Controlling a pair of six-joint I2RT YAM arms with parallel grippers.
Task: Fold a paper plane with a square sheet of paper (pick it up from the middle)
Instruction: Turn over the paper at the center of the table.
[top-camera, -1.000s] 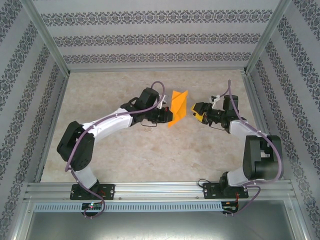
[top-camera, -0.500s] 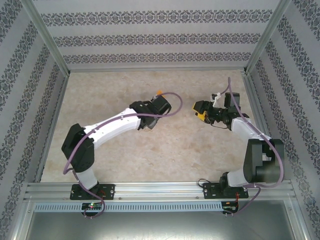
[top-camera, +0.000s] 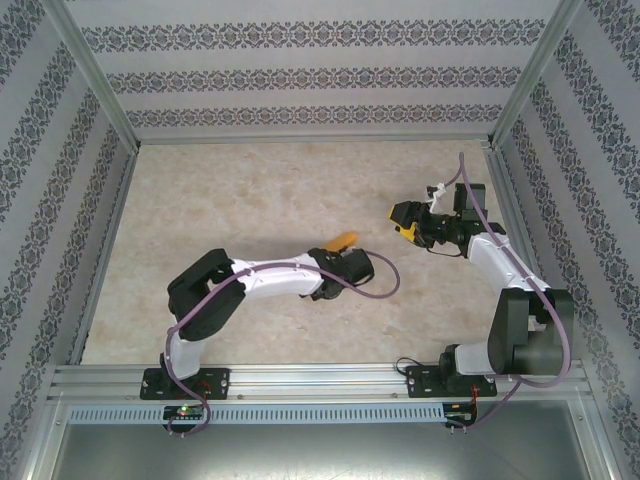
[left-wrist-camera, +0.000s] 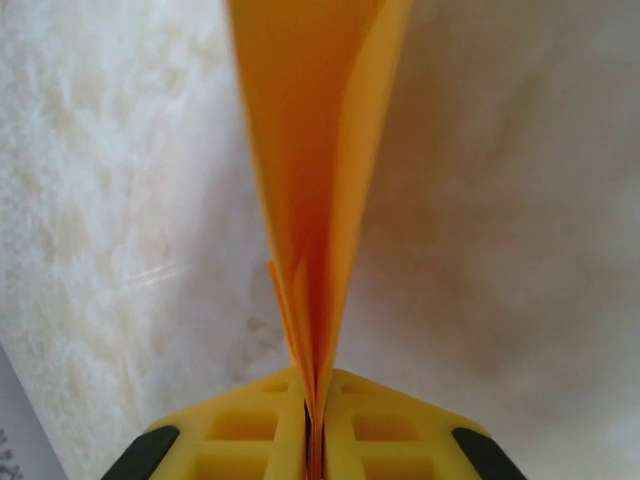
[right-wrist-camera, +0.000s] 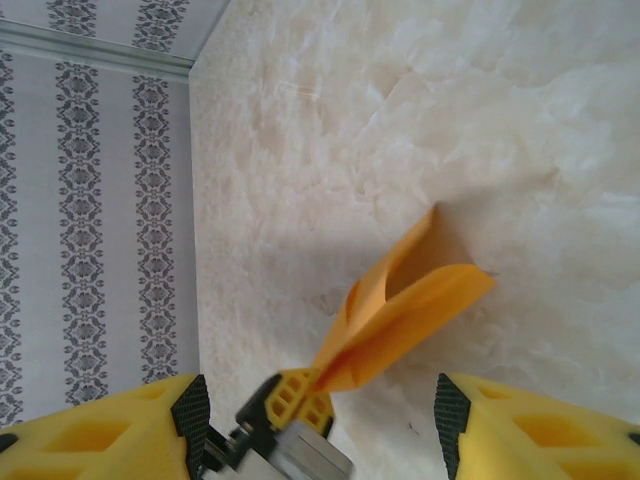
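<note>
The orange sheet of paper (left-wrist-camera: 318, 150), folded into a narrow shape with splayed layers, is pinched at its crease by my left gripper (left-wrist-camera: 316, 425), which is shut on it. In the top view the left gripper (top-camera: 339, 251) sits low over the middle of the table, and a strip of the paper (top-camera: 343, 239) shows past the wrist. My right gripper (top-camera: 401, 221) stands open to the right of it, apart from the paper. In the right wrist view its yellow fingers (right-wrist-camera: 110, 430) frame the left gripper (right-wrist-camera: 292, 400) and the paper (right-wrist-camera: 415, 305), which rests near the tabletop.
The marbled tabletop (top-camera: 250, 190) is bounded by patterned walls and aluminium posts (top-camera: 515, 90). A metal rail (top-camera: 320, 378) runs along the near edge by the arm bases. The left arm's purple cable (top-camera: 385, 285) loops out to the right of its wrist.
The left arm has swung from the table's middle toward the near side and lowered, carrying the paper along. The right gripper has opened wider and stayed nearly where it was.
</note>
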